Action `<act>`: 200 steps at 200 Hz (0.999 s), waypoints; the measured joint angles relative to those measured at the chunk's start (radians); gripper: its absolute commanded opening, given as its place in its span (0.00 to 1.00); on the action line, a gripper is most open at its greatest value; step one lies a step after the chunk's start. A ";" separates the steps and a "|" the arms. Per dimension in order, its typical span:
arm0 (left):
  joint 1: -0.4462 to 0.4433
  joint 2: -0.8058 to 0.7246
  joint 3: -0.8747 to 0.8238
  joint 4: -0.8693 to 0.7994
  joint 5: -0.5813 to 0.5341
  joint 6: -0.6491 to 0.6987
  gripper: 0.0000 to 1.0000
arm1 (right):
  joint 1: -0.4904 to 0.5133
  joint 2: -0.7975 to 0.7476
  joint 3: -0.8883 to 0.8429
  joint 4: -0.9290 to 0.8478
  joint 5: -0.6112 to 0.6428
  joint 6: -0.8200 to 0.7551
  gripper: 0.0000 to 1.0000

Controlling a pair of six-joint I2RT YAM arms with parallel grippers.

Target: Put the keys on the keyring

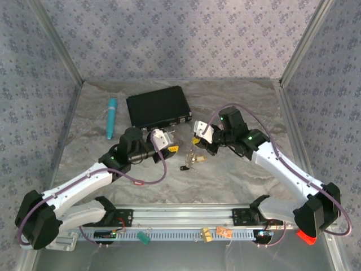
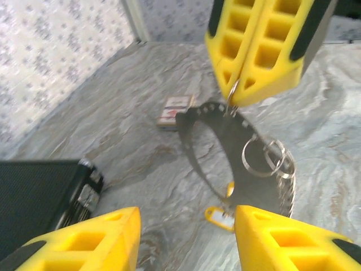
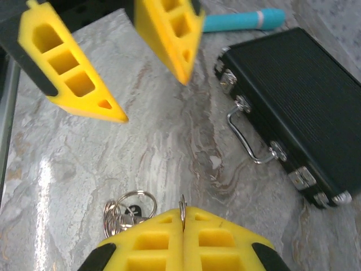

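Note:
My right gripper point(image 3: 183, 217) is shut on a thin silvery ring point(image 3: 181, 204) of the keyring. More rings point(image 2: 262, 158) and a bead chain point(image 2: 285, 189) hang under it, just above the marble table. A dark-headed key point(image 3: 131, 212) sits among those rings. In the left wrist view the right gripper point(image 2: 237, 96) hangs ahead, with a grey curved flat piece point(image 2: 225, 141) below it. A key with a yellow tag point(image 2: 219, 217) lies on the table near my left gripper point(image 2: 186, 226), which is open and holds nothing. From above, loose keys point(image 1: 194, 160) lie between the left gripper point(image 1: 166, 141) and the right gripper point(image 1: 198, 135).
A black case point(image 1: 158, 107) lies at the back, its handle point(image 3: 245, 135) facing the grippers. A teal pen point(image 1: 111, 117) lies to its left. A small patterned card box point(image 2: 175, 110) rests on the table beyond the rings. Patterned walls close in both sides.

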 measured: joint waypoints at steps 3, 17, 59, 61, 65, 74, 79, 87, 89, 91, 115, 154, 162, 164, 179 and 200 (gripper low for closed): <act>0.000 0.000 -0.003 0.009 0.010 0.001 0.45 | 0.005 -0.002 -0.005 0.002 -0.003 -0.012 0.00; 0.000 -0.001 -0.014 0.035 0.057 0.005 0.44 | 0.023 -0.017 -0.028 0.002 -0.011 -0.062 0.00; 0.000 0.005 -0.018 0.078 0.177 0.019 0.41 | 0.066 -0.063 -0.062 0.013 -0.020 -0.151 0.00; 0.000 0.006 -0.018 0.078 0.180 0.021 0.41 | 0.069 -0.064 -0.062 0.014 -0.020 -0.155 0.00; -0.001 0.006 -0.019 0.080 0.186 0.026 0.41 | 0.075 -0.068 -0.062 0.018 -0.020 -0.161 0.00; -0.003 0.006 -0.021 0.080 0.200 0.044 0.41 | 0.088 -0.072 -0.062 0.026 -0.017 -0.176 0.00; -0.005 0.006 -0.021 0.079 0.204 0.052 0.41 | 0.093 -0.073 -0.062 0.028 -0.014 -0.182 0.00; -0.009 0.008 -0.021 0.080 0.212 0.068 0.40 | 0.103 -0.073 -0.062 0.032 -0.012 -0.190 0.00; -0.010 0.010 -0.021 0.080 0.214 0.073 0.40 | 0.105 -0.073 -0.062 0.033 -0.011 -0.192 0.00; -0.011 0.011 -0.021 0.079 0.214 0.077 0.40 | 0.108 -0.073 -0.062 0.034 -0.011 -0.193 0.00; -0.023 0.029 -0.021 0.079 0.219 0.113 0.30 | 0.129 -0.073 -0.062 0.047 -0.005 -0.209 0.00; -0.055 0.038 -0.021 0.069 0.218 0.182 0.19 | 0.153 -0.073 -0.068 0.078 0.014 -0.209 0.00; -0.058 0.038 -0.021 0.066 0.217 0.191 0.18 | 0.156 -0.073 -0.071 0.083 0.018 -0.209 0.00; -0.060 0.038 -0.021 0.066 0.217 0.191 0.18 | 0.156 -0.073 -0.072 0.084 0.018 -0.209 0.00; -0.061 0.038 -0.021 0.065 0.209 0.201 0.17 | 0.161 -0.073 -0.077 0.091 0.022 -0.206 0.00; -0.070 0.038 -0.021 0.060 0.193 0.209 0.13 | 0.164 -0.073 -0.082 0.095 0.027 -0.206 0.00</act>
